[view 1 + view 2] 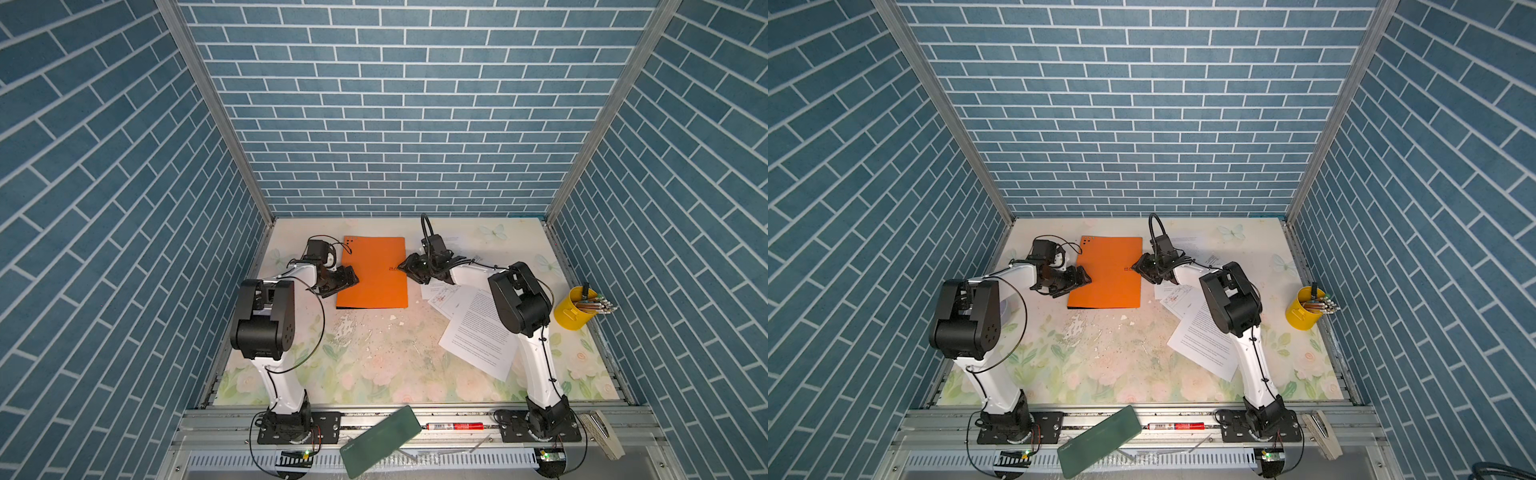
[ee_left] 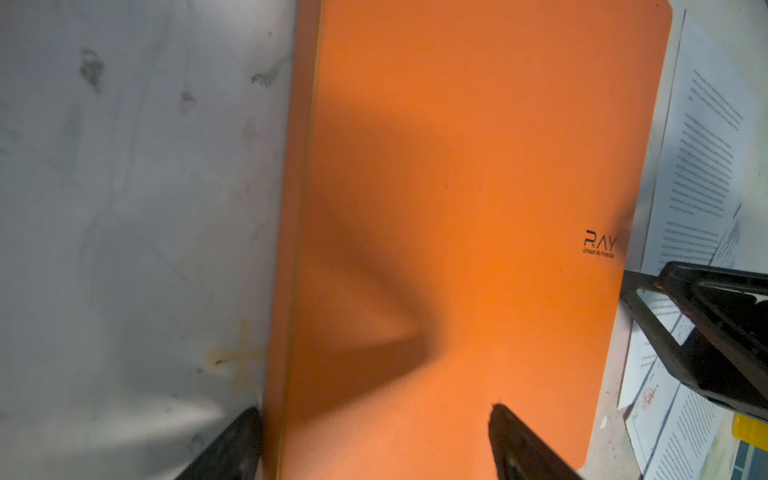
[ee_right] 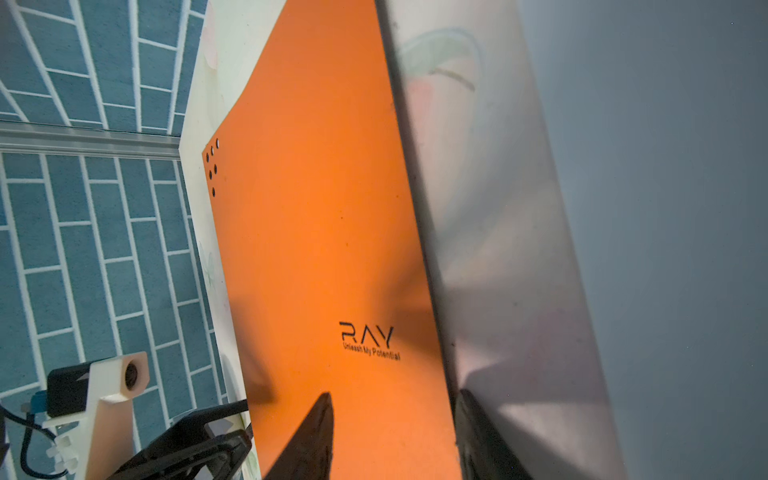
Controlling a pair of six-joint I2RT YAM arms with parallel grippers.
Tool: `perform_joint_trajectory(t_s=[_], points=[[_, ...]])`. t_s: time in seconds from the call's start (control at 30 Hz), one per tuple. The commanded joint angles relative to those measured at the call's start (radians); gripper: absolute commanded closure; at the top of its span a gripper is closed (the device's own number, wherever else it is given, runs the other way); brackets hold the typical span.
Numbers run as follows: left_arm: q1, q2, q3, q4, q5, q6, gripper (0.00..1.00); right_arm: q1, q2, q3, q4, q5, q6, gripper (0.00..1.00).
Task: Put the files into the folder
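Closed orange folder lies flat at the back, white files scattered right of it.

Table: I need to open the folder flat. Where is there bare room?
The widest bare patch of table lies nearer than the folder, between the left arm and the text sheet. Crowded: right of the folder, overlapping sheets under the right arm, then the yellow cup.

Floral counter, worn at its middle.
Orange folder near the far edge; files and yellow cup toward the right edge.
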Motion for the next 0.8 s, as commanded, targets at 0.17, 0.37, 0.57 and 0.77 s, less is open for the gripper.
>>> perform_joint_trajectory(t_s=[0.17, 0.37, 0.57, 0.77], points=[[-0.024, -0.022, -0.039, -0.019, 0.069, -0.008, 0.14, 0.011, -0.102, -0.091, 0.050, -0.062, -0.029, 0.55], [-0.028, -0.038, -0.044, -0.014, 0.071, 0.007, 0.14, 0.009, -0.158, -0.139, 0.069, -0.083, -0.057, 0.57], [-0.037, -0.049, -0.059, 0.007, 0.085, 0.017, 0.14, 0.010, -0.194, -0.176, 0.112, -0.102, -0.054, 0.59], [-0.042, -0.082, -0.097, 0.066, 0.113, 0.025, 0.14, 0.010, -0.193, -0.208, 0.202, -0.143, -0.022, 0.65]])
